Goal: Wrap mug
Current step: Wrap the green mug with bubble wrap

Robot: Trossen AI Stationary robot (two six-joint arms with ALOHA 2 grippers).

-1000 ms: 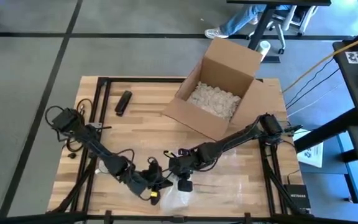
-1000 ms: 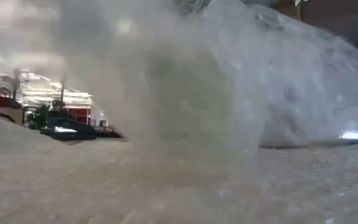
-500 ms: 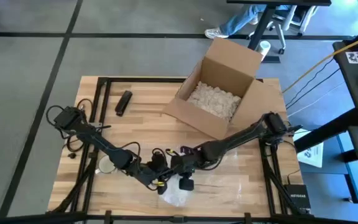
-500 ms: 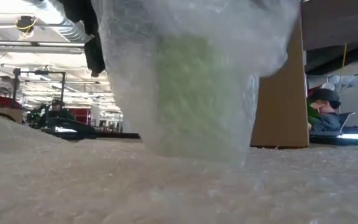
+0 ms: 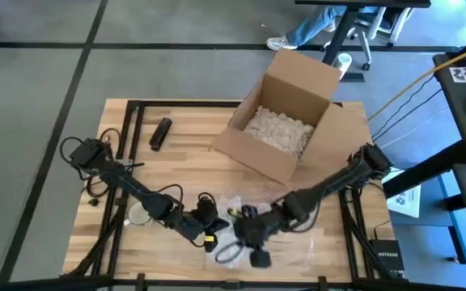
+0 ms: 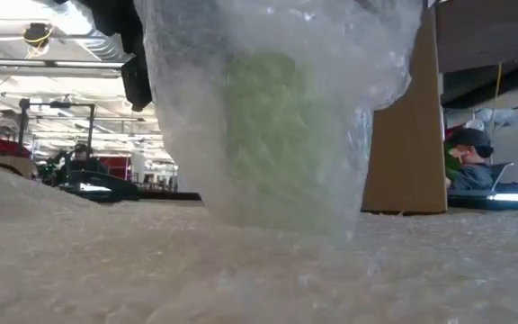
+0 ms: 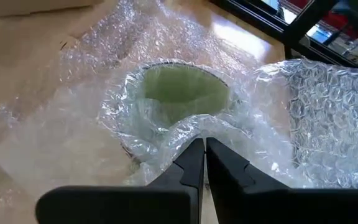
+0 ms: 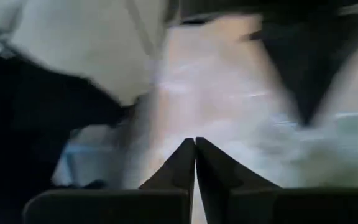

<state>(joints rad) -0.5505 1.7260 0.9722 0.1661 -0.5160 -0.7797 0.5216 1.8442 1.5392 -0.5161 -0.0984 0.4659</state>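
Green mug [image 7: 182, 93] upright at table's front middle, half-swaddled in wrap [image 7: 328, 118]; left gripper [image 7: 199, 163] pinched tight on a wrap fold at its rim, right gripper [image 8: 194, 163] shut, empty as far as visible; likely risks: fold slipping free, mug tipping if tugged sideways.

Around your butcher-block wooden table [image 5: 184, 153] lies grey concrete floor [image 5: 39, 89] crossed by dark seams; beyond the far edge, an office chair base [image 5: 354, 36] and a person's blue-jeaned legs [image 5: 310, 24]; ceiling strip lights [image 6: 25, 63] glow behind
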